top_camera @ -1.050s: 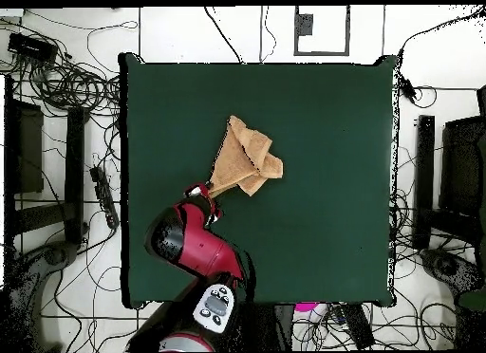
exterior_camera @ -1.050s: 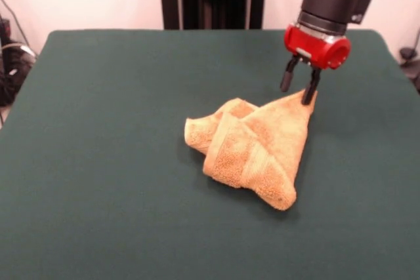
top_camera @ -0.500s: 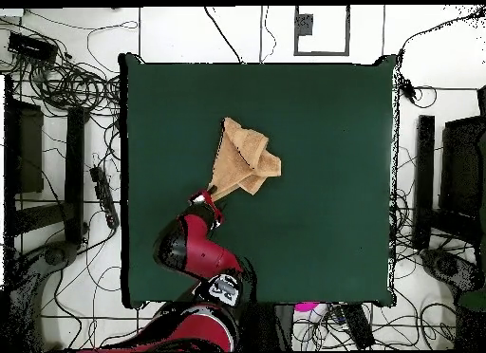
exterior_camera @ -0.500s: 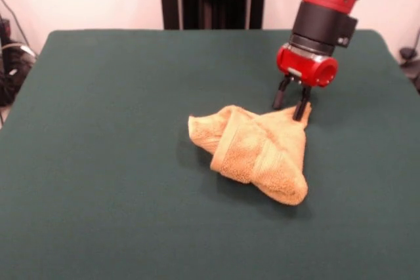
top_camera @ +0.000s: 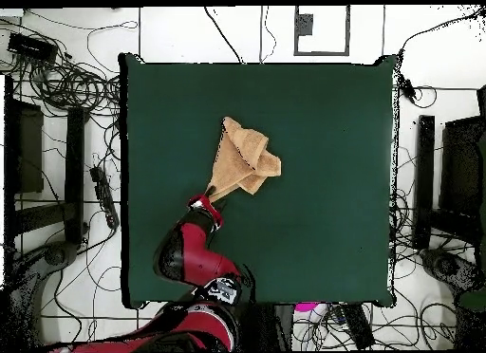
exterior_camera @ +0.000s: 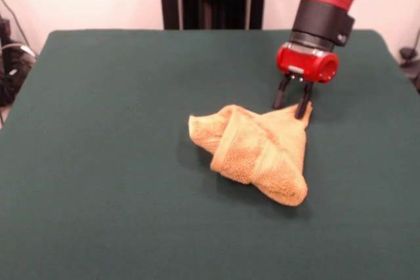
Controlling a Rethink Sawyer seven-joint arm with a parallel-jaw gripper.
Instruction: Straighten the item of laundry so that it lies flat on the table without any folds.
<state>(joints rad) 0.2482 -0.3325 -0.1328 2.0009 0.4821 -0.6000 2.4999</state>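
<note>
The claw (exterior_camera: 291, 105) hangs from the red and black arm (exterior_camera: 323, 4) and points down, with its two black fingers (exterior_camera: 303, 101) a little apart. The finger on the right of the front view touches the upper corner of the orange-yellow towel (exterior_camera: 258, 149); the other finger stands just beside this corner. The corner is not pinched between them: the claw is still open. In the overhead view the claw (top_camera: 206, 203) sits at the narrow lower tip of the towel (top_camera: 243, 162).

The towel lies on the dark green surface (exterior_camera: 105, 162), near its middle and a bit toward the arm's side. It is not flat: it is crumpled and folded over itself, with a thick rolled fold in front and a woven band visible across it. Seen from above, it has a rough triangle form.

Cables (top_camera: 62, 79) lie on the floor around the surface.
</note>
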